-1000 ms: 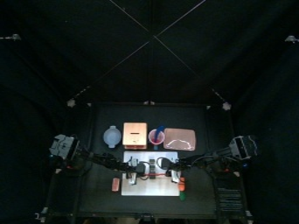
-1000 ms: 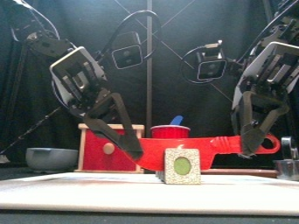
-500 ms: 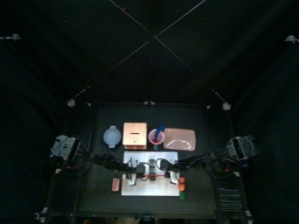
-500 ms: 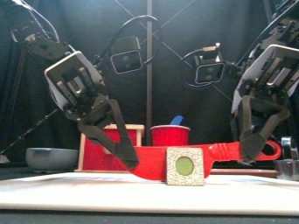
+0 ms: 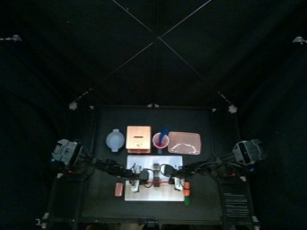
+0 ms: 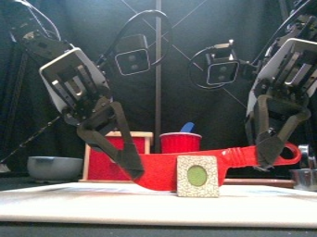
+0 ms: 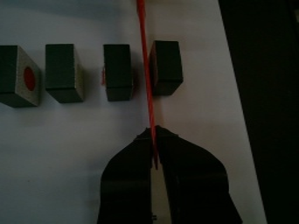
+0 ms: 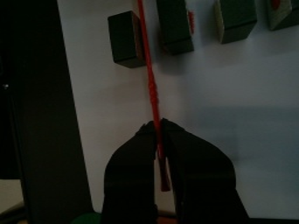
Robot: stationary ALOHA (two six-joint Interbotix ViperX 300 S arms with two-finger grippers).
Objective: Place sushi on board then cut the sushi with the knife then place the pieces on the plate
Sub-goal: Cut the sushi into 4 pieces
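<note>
Nearest me is the white cutting board point(image 6: 74, 196). On it the front sushi block point(image 6: 196, 176) stands upright, its green-centred face toward me. The sushi row runs front to back, and the other three blocks point(image 7: 65, 72) line up behind, each with a gap from its neighbour.

The red knife point(image 6: 242, 159) lies across that row, left to right, with its blade in the gap just behind the front sushi block. The next move turns on this, I'd say, since the blade must come out without dragging either neighbour.

The left gripper point(image 6: 133, 173) is pinched narrow on the blade's tip end, low by the board. The right gripper point(image 6: 269, 163) is pinched on the handle end and sits higher, so the knife slopes down toward the left. Each arm holds one end, so neither is nearer the sushi.

Behind the knife stand the red cup point(image 6: 181, 143) with the blue knife point(image 6: 188, 128), the wooden box point(image 6: 96, 165) and, far left, the bowl point(image 6: 54, 168). The pink tray point(image 5: 184, 142) at the back lies on the right arm's side.

Against a second ago, the left arm has leaned out toward its own side, and the blade's tip end sits lower and further left. The right gripper has edged outward a little — the front sushi block has hardly moved.
</note>
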